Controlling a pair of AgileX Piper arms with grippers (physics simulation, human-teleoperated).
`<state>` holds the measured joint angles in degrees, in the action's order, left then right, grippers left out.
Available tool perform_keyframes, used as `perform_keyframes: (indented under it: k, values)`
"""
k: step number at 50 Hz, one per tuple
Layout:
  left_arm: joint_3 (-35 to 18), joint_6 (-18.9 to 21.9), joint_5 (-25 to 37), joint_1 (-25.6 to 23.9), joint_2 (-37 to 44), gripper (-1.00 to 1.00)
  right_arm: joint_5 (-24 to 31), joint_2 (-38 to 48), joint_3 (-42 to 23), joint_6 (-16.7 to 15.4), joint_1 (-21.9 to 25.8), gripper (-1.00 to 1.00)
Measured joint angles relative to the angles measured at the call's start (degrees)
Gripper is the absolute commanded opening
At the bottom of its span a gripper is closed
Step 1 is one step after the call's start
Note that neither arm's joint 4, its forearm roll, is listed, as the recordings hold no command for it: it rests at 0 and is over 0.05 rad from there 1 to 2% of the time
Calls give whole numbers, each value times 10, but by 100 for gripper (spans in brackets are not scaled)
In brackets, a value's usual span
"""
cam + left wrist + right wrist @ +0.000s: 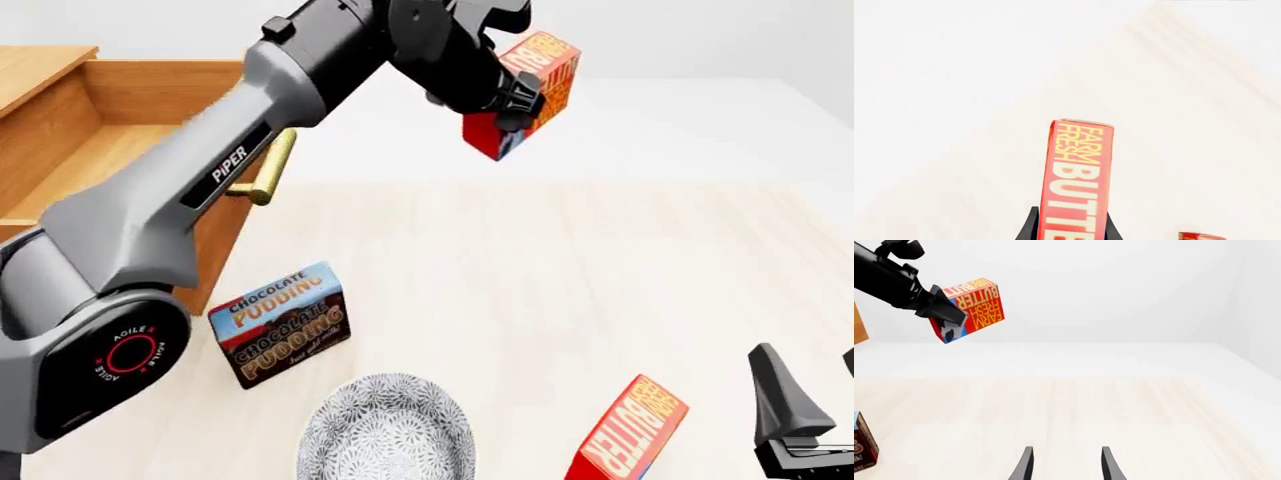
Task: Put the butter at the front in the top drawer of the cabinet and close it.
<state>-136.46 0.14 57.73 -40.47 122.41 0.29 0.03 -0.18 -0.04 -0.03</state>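
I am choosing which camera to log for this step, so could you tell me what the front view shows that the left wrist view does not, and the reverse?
Only the front view shows the cabinet with its top drawer pulled open, the Chocolate Pudding box, a patterned plate and the right gripper, open and holding nothing. Only the left wrist view shows the held carton's face up close, reading FARM FRESH. Both show the left gripper shut on the butter, lifted above the table, and a second butter carton on the table.
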Motion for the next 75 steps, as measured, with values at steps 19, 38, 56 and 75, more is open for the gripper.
perform_keyframes:
  k: [19,38,56,75]
  values:
    - [38,16,16,50,-59,-100,0,0,0,0,0,100]
    - [132,19,-4,93,-140,-100,0,0,0,0,0,100]
    - [230,16,-26,140,-224,-100,0,0,0,0,0,100]
    - [307,22,-26,190,-303,-100,0,0,0,0,0,100]
